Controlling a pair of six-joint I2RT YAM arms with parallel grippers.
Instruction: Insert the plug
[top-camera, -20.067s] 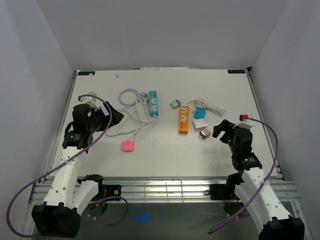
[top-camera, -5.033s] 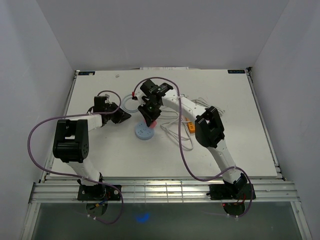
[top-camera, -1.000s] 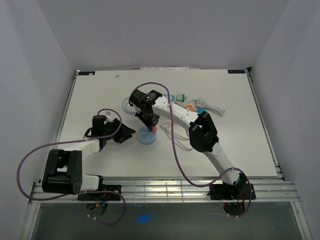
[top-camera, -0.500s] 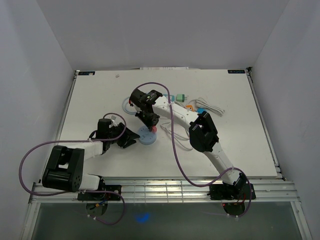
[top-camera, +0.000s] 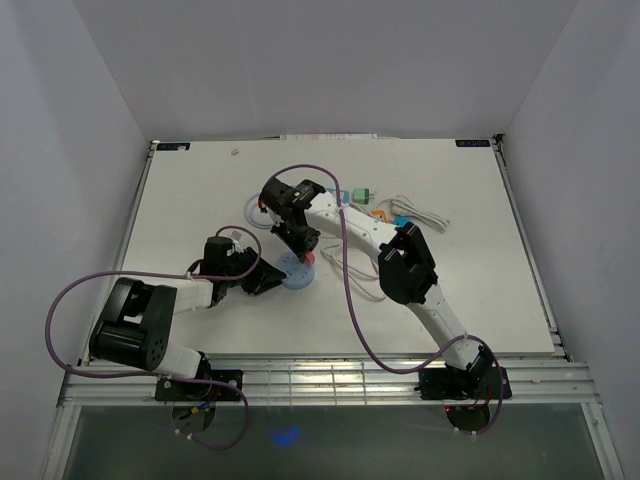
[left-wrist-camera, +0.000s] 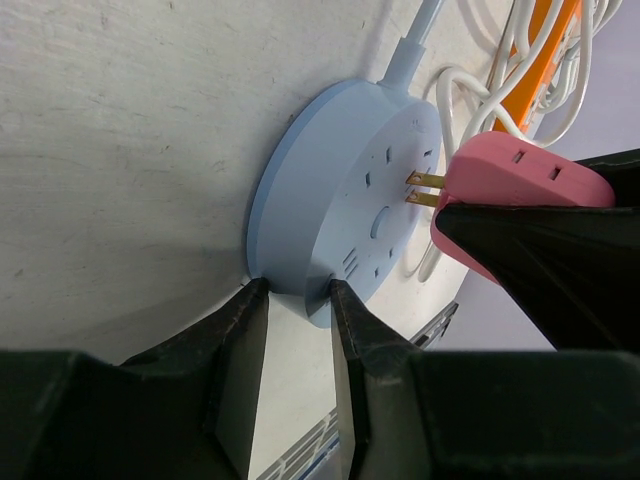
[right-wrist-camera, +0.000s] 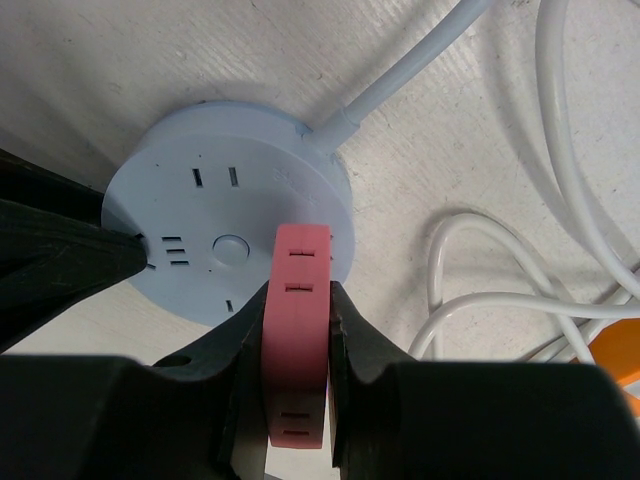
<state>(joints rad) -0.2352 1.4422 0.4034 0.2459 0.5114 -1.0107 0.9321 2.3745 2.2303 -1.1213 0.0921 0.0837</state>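
A round light-blue socket (top-camera: 294, 273) lies flat on the table, its cord leading away. A pink plug (right-wrist-camera: 300, 262) is held edge-on over the socket's right side, with my right gripper (right-wrist-camera: 298, 296) shut on it. In the left wrist view the plug's (left-wrist-camera: 520, 185) gold prongs (left-wrist-camera: 424, 188) point at the socket (left-wrist-camera: 345, 205) face, their tips touching or just short of it. My left gripper (left-wrist-camera: 293, 292) sits at the socket's near-left rim, jaws partly open. Both fingertips (left-wrist-camera: 252, 300) rest against the rim, a short stretch of it between them.
Loops of white cable (right-wrist-camera: 560, 150) lie just right of the socket. An orange power strip (left-wrist-camera: 545, 40) sits beyond it, mostly under the right arm in the top view. Teal and green adapters (top-camera: 360, 194) and a white cord (top-camera: 420, 212) lie further back right.
My left gripper has come down towards the table until it meets the socket's left rim. The right gripper has picked up the pink plug and brought it over the socket.
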